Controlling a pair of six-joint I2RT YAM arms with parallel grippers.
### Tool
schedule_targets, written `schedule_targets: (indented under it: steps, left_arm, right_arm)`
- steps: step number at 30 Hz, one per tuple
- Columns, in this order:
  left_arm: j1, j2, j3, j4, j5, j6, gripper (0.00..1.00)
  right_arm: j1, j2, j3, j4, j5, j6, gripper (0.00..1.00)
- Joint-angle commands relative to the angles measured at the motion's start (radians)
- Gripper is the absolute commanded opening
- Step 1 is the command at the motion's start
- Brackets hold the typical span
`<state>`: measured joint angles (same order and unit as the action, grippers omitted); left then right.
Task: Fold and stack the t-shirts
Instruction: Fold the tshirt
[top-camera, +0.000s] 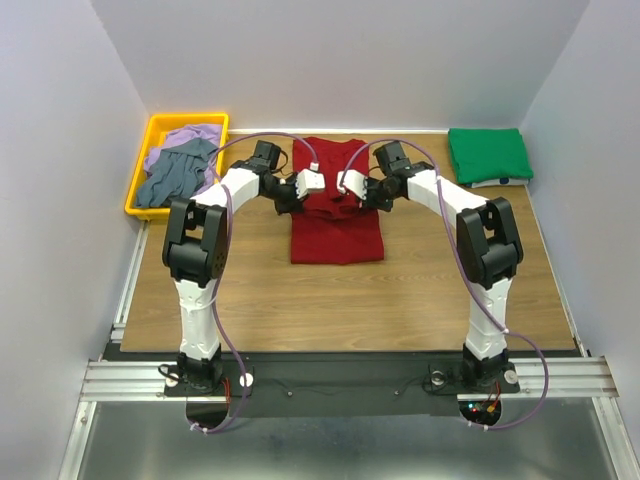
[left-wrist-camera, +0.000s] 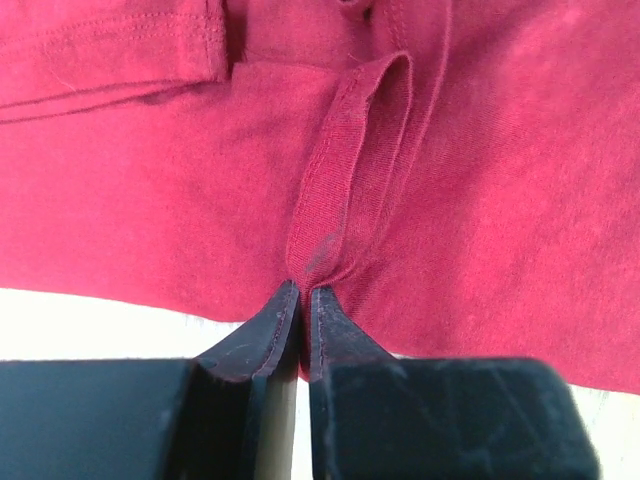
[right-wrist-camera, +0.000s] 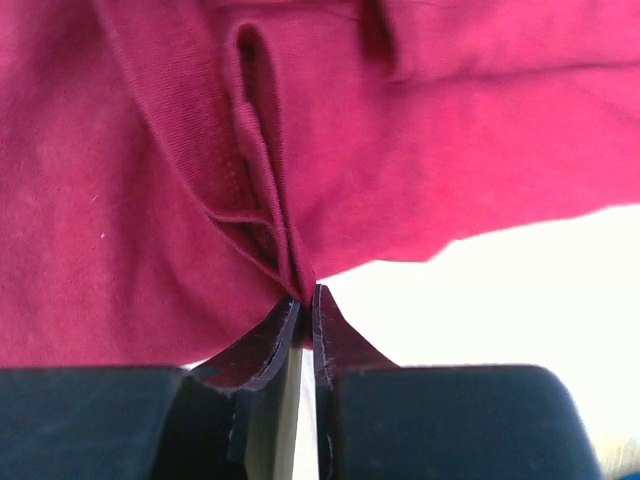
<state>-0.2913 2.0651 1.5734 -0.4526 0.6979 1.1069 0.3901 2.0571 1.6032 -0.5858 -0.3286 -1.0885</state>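
Note:
The dark red t-shirt (top-camera: 336, 225) lies in the middle of the table, its far part lifted. My left gripper (top-camera: 300, 186) is shut on a fold of it (left-wrist-camera: 340, 180), pinched at the fingertips. My right gripper (top-camera: 362, 186) is shut on another fold of it (right-wrist-camera: 265, 190). The two grippers hang close together over the shirt's upper half. The bright green t-shirt (top-camera: 488, 155) lies folded at the far right. The lavender-purple t-shirt (top-camera: 183, 137) and the grey-blue t-shirt (top-camera: 175, 173) lie crumpled in the yellow tray (top-camera: 160, 124) at the far left.
The wooden table (top-camera: 250, 300) has metal rails along its left and near edges. Grey walls enclose the back and both sides. A small white object (top-camera: 497, 182) sits by the green shirt's near edge.

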Motion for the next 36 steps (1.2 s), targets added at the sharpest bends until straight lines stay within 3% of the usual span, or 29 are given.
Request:
schedule_targets:
  steps: [1,3,4,5,6,7,9,14,18,20,23,28,33,36]
  left_arm:
    - [0.020,-0.007,0.074,0.046,-0.003,-0.065,0.18]
    - [0.023,0.004,0.099,0.051,-0.014,-0.087,0.22]
    - [0.024,0.021,0.109,0.052,-0.020,-0.096,0.25]
    - [0.026,0.030,0.138,0.051,-0.024,-0.104,0.29]
    - [0.029,0.038,0.151,0.049,-0.026,-0.113,0.36]
    - [0.037,0.044,0.163,0.051,-0.026,-0.139,0.43]
    - [0.049,0.041,0.187,0.058,-0.020,-0.159,0.58]
    - [0.099,-0.028,0.146,0.088,0.034,-0.237,0.59]
    - [0.127,-0.140,-0.005,0.170,0.067,-0.366,0.51]
    - [0.129,-0.190,-0.071,0.187,0.123,-0.430,0.47]
    - [0.124,-0.204,-0.114,0.262,0.198,-0.652,0.39]
    - [0.121,-0.180,-0.245,0.564,0.258,-1.049,0.38]
    - [0.121,-0.048,-0.219,0.737,0.247,-1.249,0.38]
    - [0.123,0.013,-0.175,0.790,0.241,-1.325,0.38]
  right_arm:
    - [-0.020,-0.011,0.063,0.098,0.008,0.061,0.11]
    - [-0.023,-0.006,0.067,0.121,0.005,0.071,0.21]
    - [-0.022,0.000,0.075,0.130,0.008,0.088,0.38]
    - [-0.023,0.018,0.095,0.133,0.016,0.102,0.46]
    - [-0.022,0.023,0.101,0.133,0.026,0.111,0.65]
    - [-0.025,0.029,0.106,0.136,0.033,0.127,0.72]
    - [-0.031,0.012,0.103,0.138,0.033,0.139,0.73]
    - [-0.056,-0.051,0.129,0.149,0.026,0.240,0.72]
    - [-0.077,-0.123,0.100,0.144,-0.038,0.366,0.65]
    - [-0.077,-0.175,0.040,0.138,-0.082,0.441,0.57]
    - [-0.077,-0.187,-0.008,0.135,-0.164,0.588,0.46]
    - [-0.092,-0.092,0.018,0.138,-0.361,0.801,0.38]
    - [-0.125,0.120,0.170,0.141,-0.513,0.932,0.33]
    - [-0.138,0.205,0.231,0.149,-0.526,0.983,0.31]
